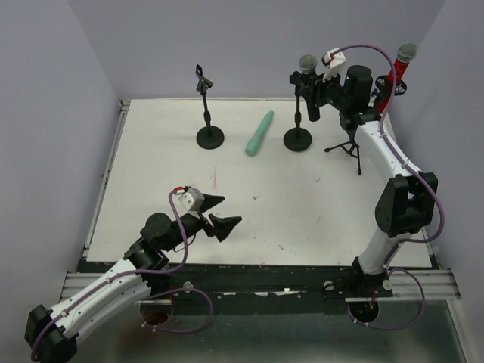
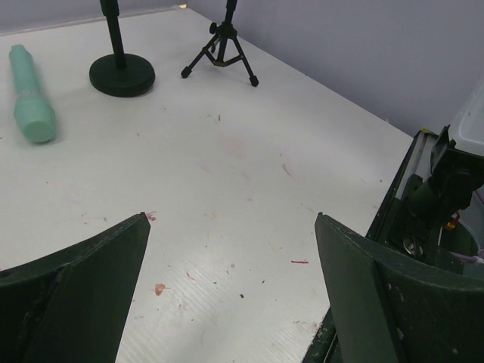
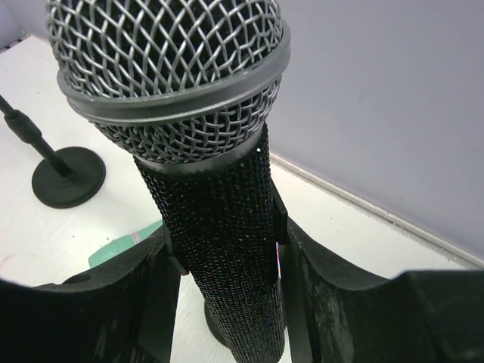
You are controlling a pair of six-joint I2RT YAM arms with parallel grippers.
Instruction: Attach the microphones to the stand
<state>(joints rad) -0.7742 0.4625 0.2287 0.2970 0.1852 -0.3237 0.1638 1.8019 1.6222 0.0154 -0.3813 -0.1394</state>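
From up high I can see the whole white table (image 1: 151,174). The right gripper (image 1: 308,94) reaches to the far side and is clenched on the black microphone (image 1: 307,66). That microphone stands tall over the middle stand (image 1: 298,139), with its silver head on top. Its long side runs up and down.

The camera on the right wrist shows what the high view cannot. A black clip (image 3: 171,253) hugs the black microphone's body, and the two fingers (image 3: 98,318) press in from both sides. The mesh head fills the top of that picture.

Only the high view shows the red microphone (image 1: 395,74). It sits in the tripod stand (image 1: 349,147) at the far right. Its silver head points up and leans a bit to the right.

The green microphone (image 1: 259,134) lies flat on the table between the left stand (image 1: 209,137) and the middle stand. Its long side slants, with the fat end toward the arms and the thin end toward the far wall. The left wrist camera shows it low and from the side.

The left gripper (image 1: 232,209) hangs near the front edge. Its jaws are wide apart and hold nothing.
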